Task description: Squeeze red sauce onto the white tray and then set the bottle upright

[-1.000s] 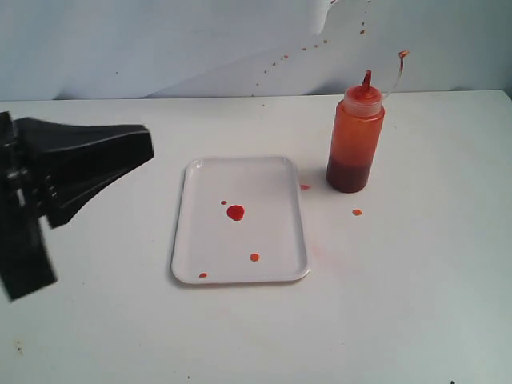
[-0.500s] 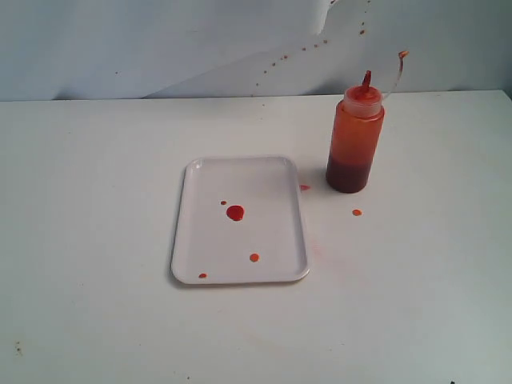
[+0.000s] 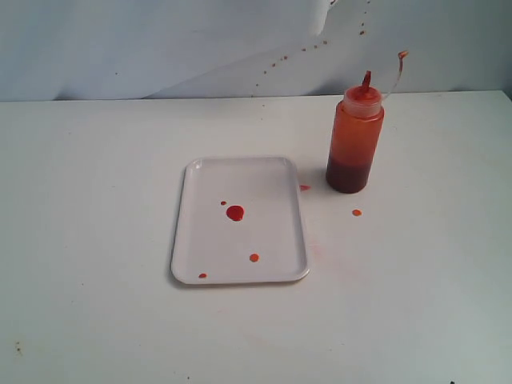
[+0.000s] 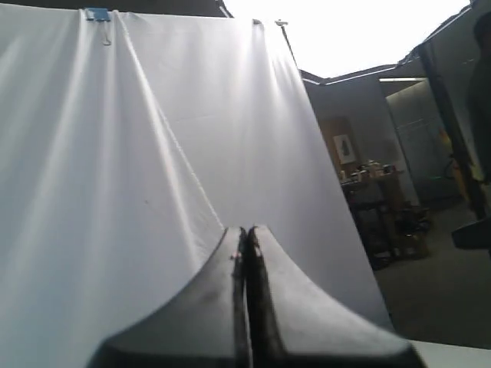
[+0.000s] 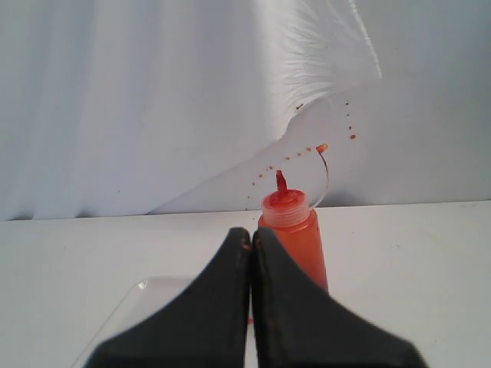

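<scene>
The white tray (image 3: 240, 220) lies flat mid-table in the exterior view, with drops of red sauce (image 3: 235, 213) on it. Right of it and farther back, the bottle (image 3: 354, 142) stands upright, its tethered cap hanging off to the side. No arm shows in the exterior view. In the right wrist view my right gripper (image 5: 251, 234) is shut and empty, with the bottle (image 5: 295, 230) upright beyond it and a tray corner (image 5: 142, 295) showing. My left gripper (image 4: 245, 230) is shut and empty, pointing at a white backdrop.
Small red spots (image 3: 357, 212) lie on the white table beside the tray and bottle. More splatter marks the white backdrop (image 3: 276, 62) behind. A dim room with shelves (image 4: 376, 207) shows past the cloth in the left wrist view.
The left gripper, seen at the left edge one second ago, has left the exterior view. The tray, the drops and the bottle have not moved.
</scene>
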